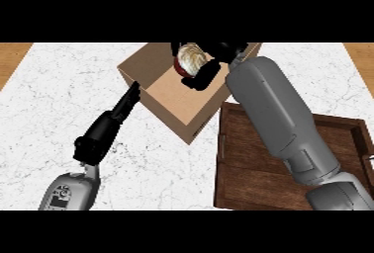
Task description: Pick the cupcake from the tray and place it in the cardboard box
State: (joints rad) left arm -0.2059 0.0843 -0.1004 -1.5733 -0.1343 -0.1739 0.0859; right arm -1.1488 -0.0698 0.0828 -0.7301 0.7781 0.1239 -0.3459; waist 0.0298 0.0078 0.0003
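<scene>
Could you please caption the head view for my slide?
Right hand holds the cupcake over the cardboard box; left hand rests alongside.

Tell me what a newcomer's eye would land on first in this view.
The right hand, at the end of the long grey forearm crossing the middle, is curled round the cupcake over the open cardboard box at top centre. Next comes the dark wooden tray at lower right, partly hidden by that arm. The left hand lies with straight fingers against the box's left side on the white marble counter.
</scene>
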